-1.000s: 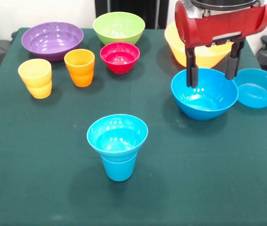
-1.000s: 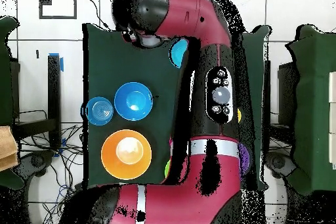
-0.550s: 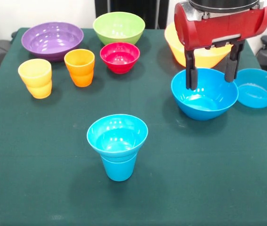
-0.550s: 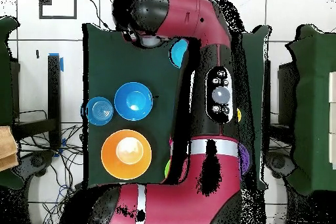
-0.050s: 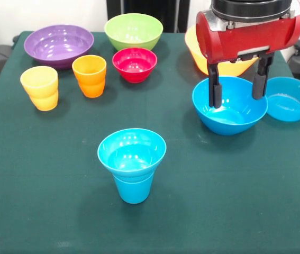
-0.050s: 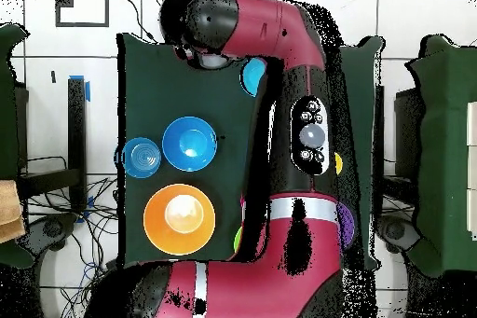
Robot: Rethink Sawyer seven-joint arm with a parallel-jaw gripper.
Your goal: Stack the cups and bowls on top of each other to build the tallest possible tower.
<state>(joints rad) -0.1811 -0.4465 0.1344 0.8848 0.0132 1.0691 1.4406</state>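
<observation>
In the front view, the pincer [image 5: 236, 90] hangs high up, nearer the camera than the large blue bowl [image 5: 229, 105], with its two fingers spread wide and nothing held between them. Both fingers are well above the bowl and in front of it, but I judge that a grasp of the rim is being prepared. The tower [image 5: 132, 163] stands near the middle of the counter [image 5: 44, 174]; it is only a small blue bowl sitting on a blue cup. The smaller blue bowl [image 5: 290, 98] is just beside the large one, and the yellow-orange bowl [image 5: 221, 59] is behind it. If the fingers close off the rim, the glossy bowl may slip or push against its neighbours. Later, a wide bowl set down off centre could tip the narrow tower.

In the overhead view, the arm covers the pincer, so its opening cannot be judged there. The large blue bowl [image 6: 189, 143] lies between the smaller blue bowl [image 6: 142, 158] and the arm.
</observation>
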